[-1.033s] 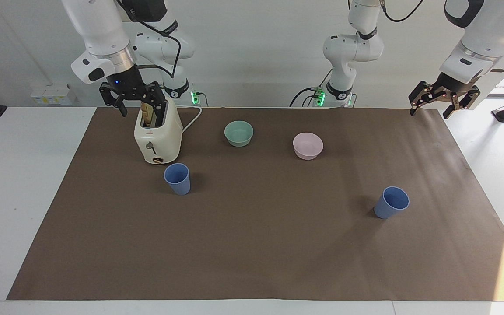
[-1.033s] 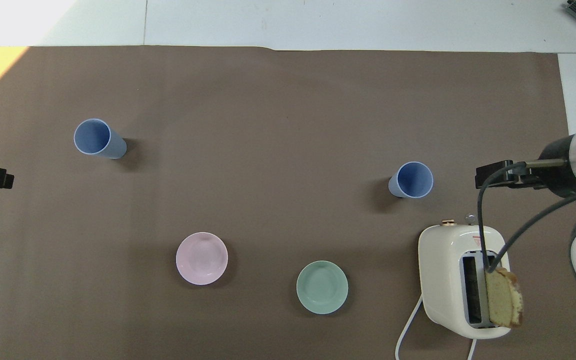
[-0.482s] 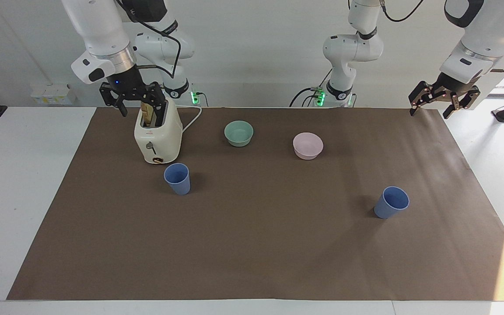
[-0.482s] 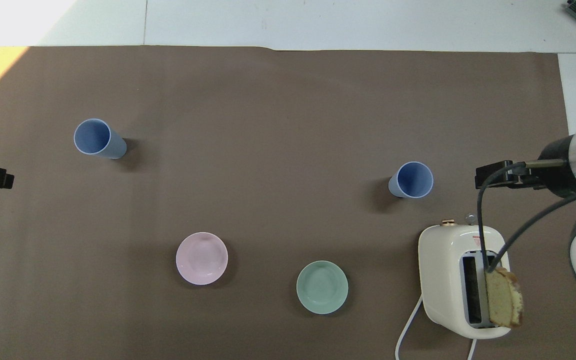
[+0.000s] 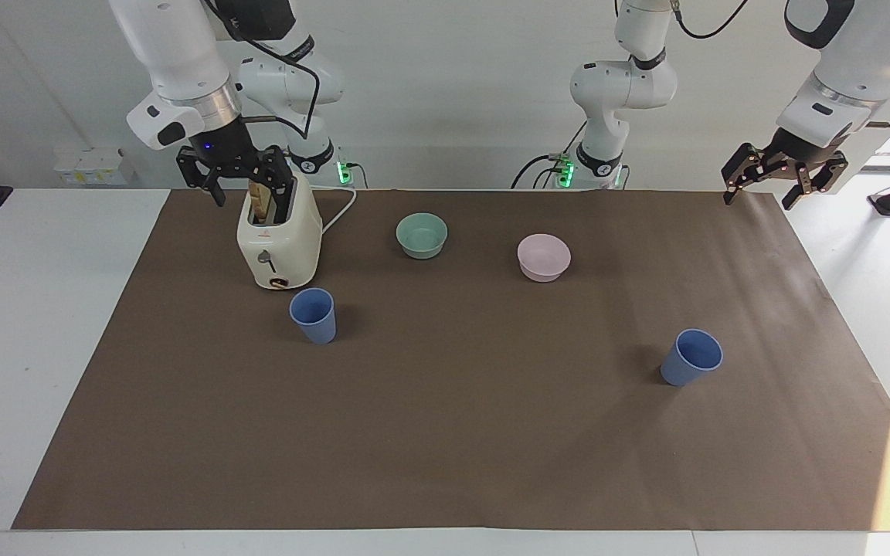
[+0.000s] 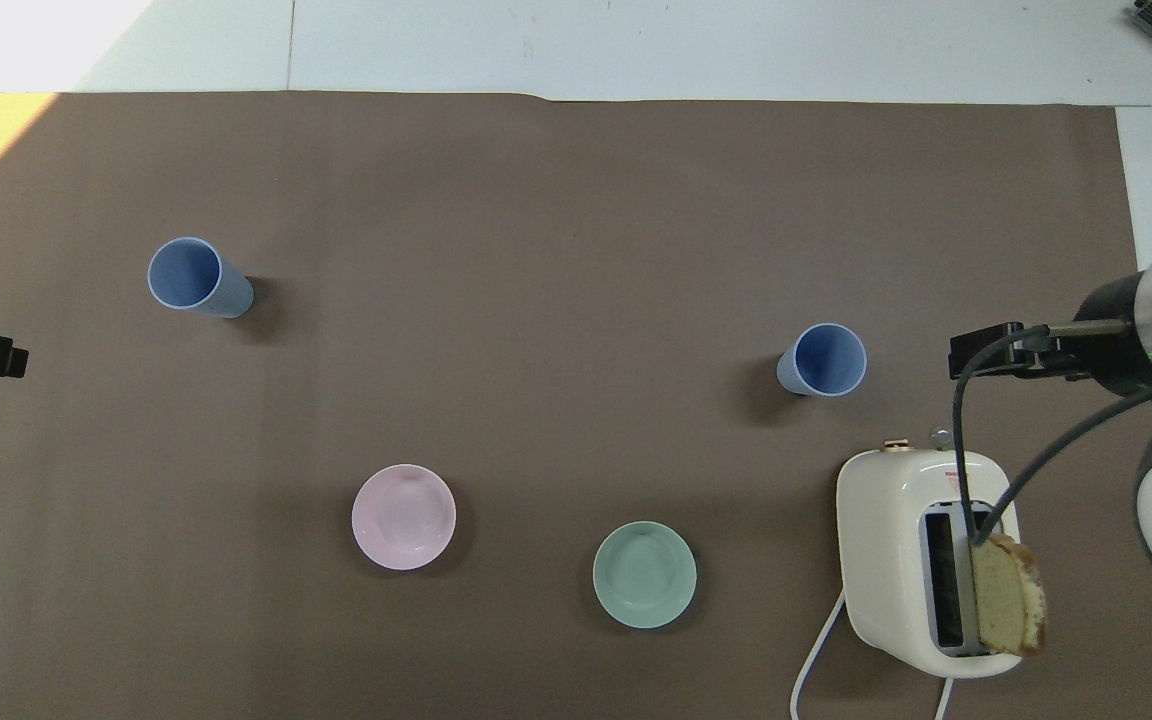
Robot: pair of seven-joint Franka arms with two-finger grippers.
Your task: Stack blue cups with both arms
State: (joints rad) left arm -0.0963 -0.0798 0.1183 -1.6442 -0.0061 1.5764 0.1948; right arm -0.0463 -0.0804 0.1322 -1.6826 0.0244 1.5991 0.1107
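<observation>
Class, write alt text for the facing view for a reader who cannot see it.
Two blue cups stand far apart on a brown mat. A toaster holding bread, a green bowl and a pink bowl sit nearer the robots, whose open claws hang empty.

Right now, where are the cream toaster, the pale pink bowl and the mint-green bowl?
cream toaster [image 5: 279, 243], facing view, front face.
pale pink bowl [image 6: 403, 517], overhead view, inside bottom.
mint-green bowl [image 6: 644, 575], overhead view, inside bottom.
</observation>
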